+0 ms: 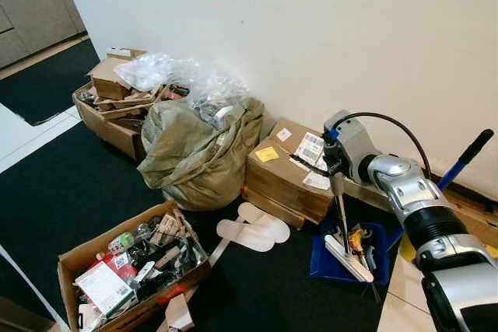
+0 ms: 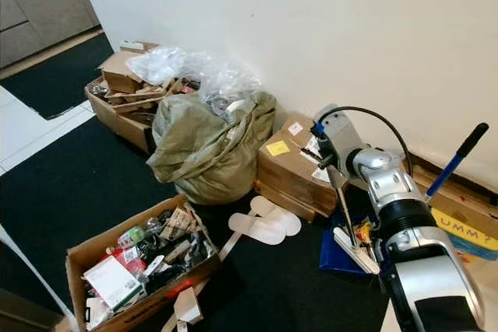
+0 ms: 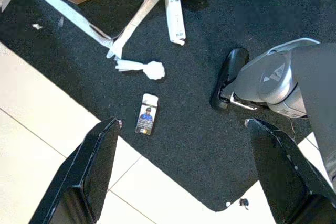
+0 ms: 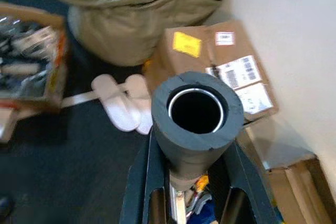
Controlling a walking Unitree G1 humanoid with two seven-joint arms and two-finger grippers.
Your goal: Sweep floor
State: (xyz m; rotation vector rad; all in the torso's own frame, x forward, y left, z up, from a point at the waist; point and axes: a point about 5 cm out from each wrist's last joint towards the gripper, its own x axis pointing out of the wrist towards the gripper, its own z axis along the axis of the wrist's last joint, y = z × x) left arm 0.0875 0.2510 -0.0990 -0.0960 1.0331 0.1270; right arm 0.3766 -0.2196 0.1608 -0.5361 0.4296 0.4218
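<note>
Left eye view: the right gripper clasps the grey foam-capped metal handle of a broom, holding it near upright so its pale head rests in the blue plastic dustpan on the dark carpet, at the right by the wall. The placing looks meant to knock gathered scraps into the pan. A blue-and-black second handle leans on the white wall to the far right. One pair of white slippers lies left of the pan. One olive sack slumps between two open cartons of clutter and one sealed brown box. The left gripper hangs spread wide over one small card and one paper wad.
</note>
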